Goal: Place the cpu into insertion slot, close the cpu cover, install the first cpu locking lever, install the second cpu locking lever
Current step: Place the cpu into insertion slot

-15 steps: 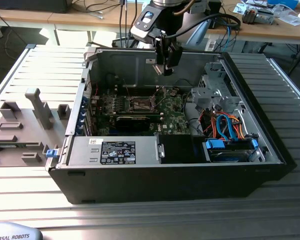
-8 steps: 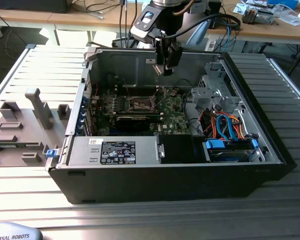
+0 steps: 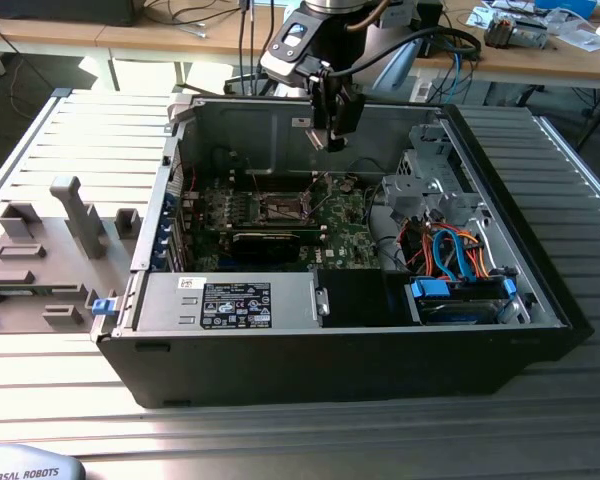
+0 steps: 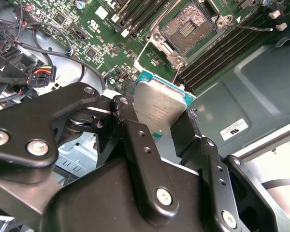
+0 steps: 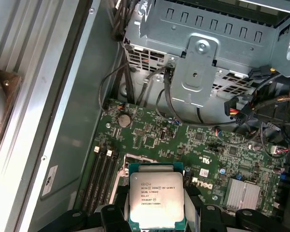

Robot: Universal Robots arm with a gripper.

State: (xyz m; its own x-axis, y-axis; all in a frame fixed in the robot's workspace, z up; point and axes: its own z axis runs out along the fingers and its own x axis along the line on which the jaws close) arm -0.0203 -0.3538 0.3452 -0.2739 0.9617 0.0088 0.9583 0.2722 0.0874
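My gripper hangs inside the open computer case, above the motherboard and clear of it. It is shut on the cpu, a flat square chip with a silver-grey top, held by two opposite edges between the black fingers. The first wrist view shows the cpu face up between the jaws. The insertion slot lies open on the board with its pin field bare; in the exterior view the slot is down and to the left of the gripper. The cpu cover's silver frame edges the slot. A thin lever wire stands free beside it.
A black rectangular card lies on the board just in front of the slot. Memory slots run alongside the slot. A metal drive cage and bundled cables fill the case's right side. A power supply sits at the front.
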